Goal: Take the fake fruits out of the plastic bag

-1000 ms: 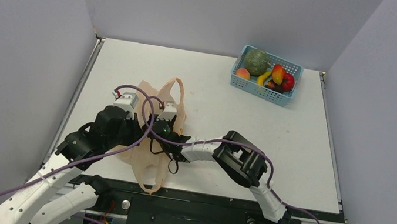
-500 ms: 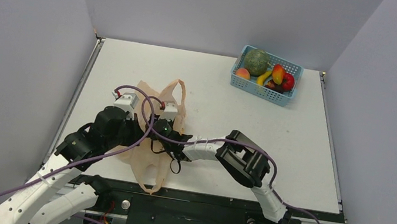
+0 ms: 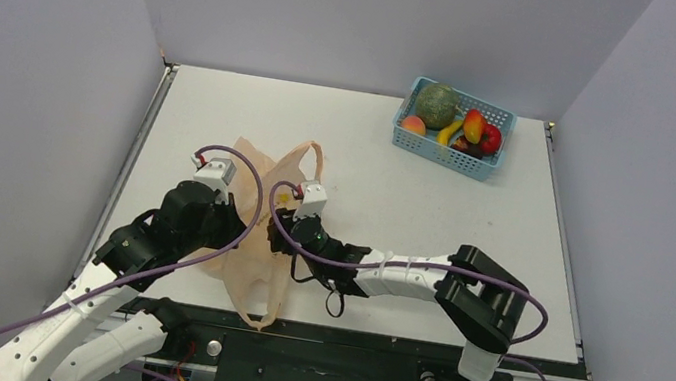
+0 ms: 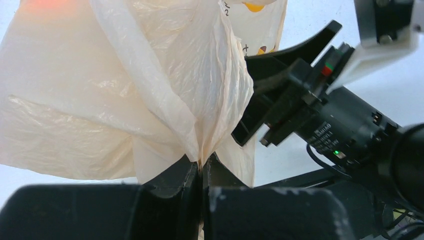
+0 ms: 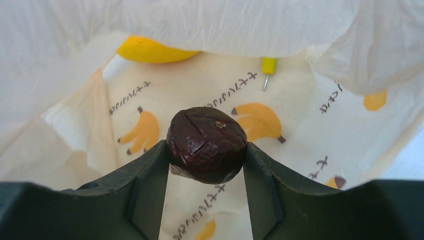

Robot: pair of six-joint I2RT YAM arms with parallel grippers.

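Lab test cell; grey partitions (image 3: 31,54); white table (image 3: 509,236)

You see a white table (image 3: 393,199) | lower left of the frame: plastic bag (image 3: 251,274) on it | upper right: blue basket (image 3: 441,153) on it

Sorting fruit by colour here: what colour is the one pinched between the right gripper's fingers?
Dark maroon, almost brown: the plum. The right wrist view shows it best.
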